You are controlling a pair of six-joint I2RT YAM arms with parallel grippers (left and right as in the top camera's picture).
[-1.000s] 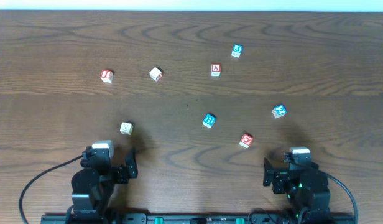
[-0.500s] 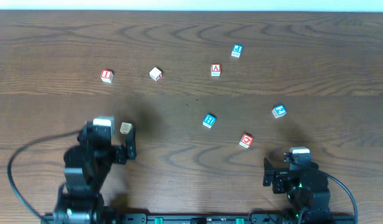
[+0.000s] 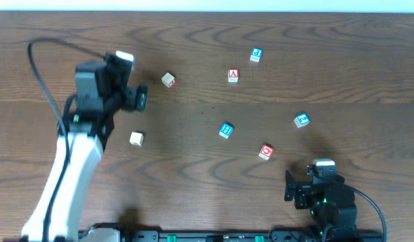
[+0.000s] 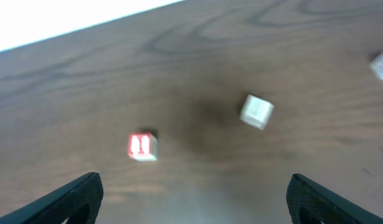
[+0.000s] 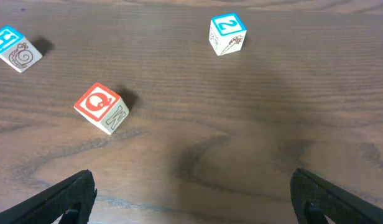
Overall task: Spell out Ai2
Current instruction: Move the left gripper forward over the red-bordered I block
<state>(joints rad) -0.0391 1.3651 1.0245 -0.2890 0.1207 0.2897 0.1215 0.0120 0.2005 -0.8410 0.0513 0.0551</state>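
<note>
The red A block (image 3: 233, 75) lies at the back middle, with a blue letter block (image 3: 256, 54) behind it to the right. The blue 2 block (image 3: 301, 120) (image 5: 227, 33) lies right of centre. A red I block (image 4: 142, 147) shows only in the left wrist view, ahead and left of the jaws; my arm hides it from overhead. My left gripper (image 3: 132, 95) (image 4: 194, 186) is open and empty, raised over the back left. My right gripper (image 3: 313, 181) (image 5: 191, 183) is open and empty at the front right.
A plain block (image 3: 169, 80) (image 4: 256, 111) lies just right of the left gripper. Another plain block (image 3: 136, 138) lies nearer the front. A blue H block (image 3: 226, 130) (image 5: 14, 48) and a red Q block (image 3: 265, 152) (image 5: 101, 107) lie mid-table. The table's far edge (image 4: 67, 31) is close.
My left arm has swung from the front left out to the back left and now covers the red I block from overhead. The right arm and all blocks have stayed still.
</note>
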